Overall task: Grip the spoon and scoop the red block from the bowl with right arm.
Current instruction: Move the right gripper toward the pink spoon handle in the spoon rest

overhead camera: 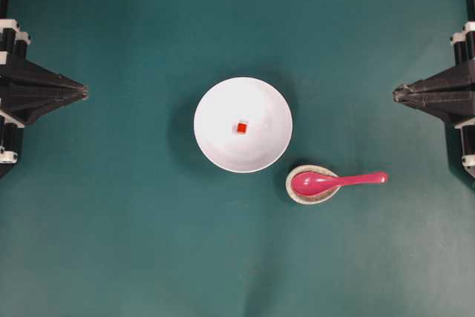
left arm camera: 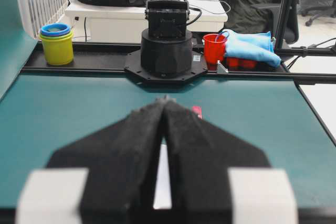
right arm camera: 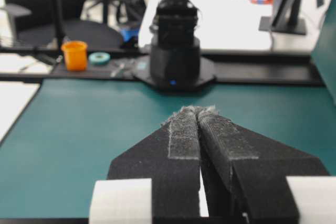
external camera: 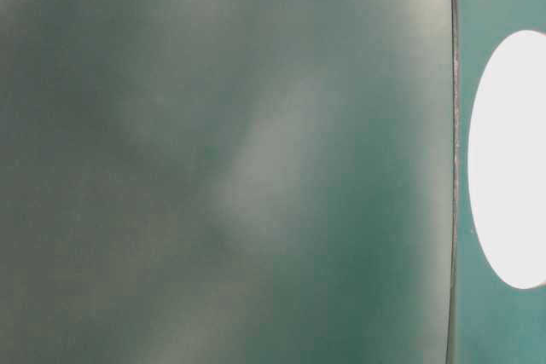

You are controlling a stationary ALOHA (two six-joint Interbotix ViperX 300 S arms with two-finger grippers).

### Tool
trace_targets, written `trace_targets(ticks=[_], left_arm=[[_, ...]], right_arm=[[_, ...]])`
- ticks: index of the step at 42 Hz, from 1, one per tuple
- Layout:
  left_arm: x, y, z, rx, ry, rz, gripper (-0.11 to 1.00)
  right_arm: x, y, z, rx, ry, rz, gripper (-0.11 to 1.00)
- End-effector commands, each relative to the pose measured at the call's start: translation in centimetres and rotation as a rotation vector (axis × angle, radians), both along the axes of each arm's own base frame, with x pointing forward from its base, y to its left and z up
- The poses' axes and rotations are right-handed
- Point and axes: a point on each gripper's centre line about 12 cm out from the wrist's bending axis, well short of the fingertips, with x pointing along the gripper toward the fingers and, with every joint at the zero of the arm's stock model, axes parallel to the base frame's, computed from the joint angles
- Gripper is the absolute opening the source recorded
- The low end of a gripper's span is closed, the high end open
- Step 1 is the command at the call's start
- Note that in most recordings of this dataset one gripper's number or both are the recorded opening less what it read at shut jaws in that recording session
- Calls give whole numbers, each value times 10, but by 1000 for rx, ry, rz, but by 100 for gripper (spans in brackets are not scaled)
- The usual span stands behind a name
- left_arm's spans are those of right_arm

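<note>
My right gripper (overhead camera: 395, 94) waits with its jaws pressed together, holding nothing. The spoon (overhead camera: 335, 181) lies ahead of my tips and off to one side, nearer me than my left gripper (overhead camera: 84, 93), also closed. Its long axis runs across the table, handle end toward me, scoop resting in the dish (overhead camera: 312, 185) beside the bowl (overhead camera: 215, 102), where the block (overhead camera: 241, 128) sits.

Left gripper (overhead camera: 85, 93) fingers together, right gripper (overhead camera: 395, 94) fingers together
</note>
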Motion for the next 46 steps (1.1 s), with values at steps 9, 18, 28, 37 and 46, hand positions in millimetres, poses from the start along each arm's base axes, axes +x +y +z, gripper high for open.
trace_targets(ticks=[9, 18, 28, 37, 46], left_arm=[[5, 1, 12, 29, 9, 8, 0], [5, 2, 11, 15, 25, 7, 0], [4, 2, 2, 7, 101, 8, 0], [5, 2, -3, 21, 137, 8, 0], [5, 2, -6, 24, 177, 8, 0]], right_arm=[[4, 0, 16, 23, -34, 1, 0], [7, -1, 9, 41, 12, -3, 0], [10, -1, 1, 50, 73, -4, 1], [10, -1, 1, 67, 75, -7, 19], [10, -2, 1, 111, 76, -15, 41]])
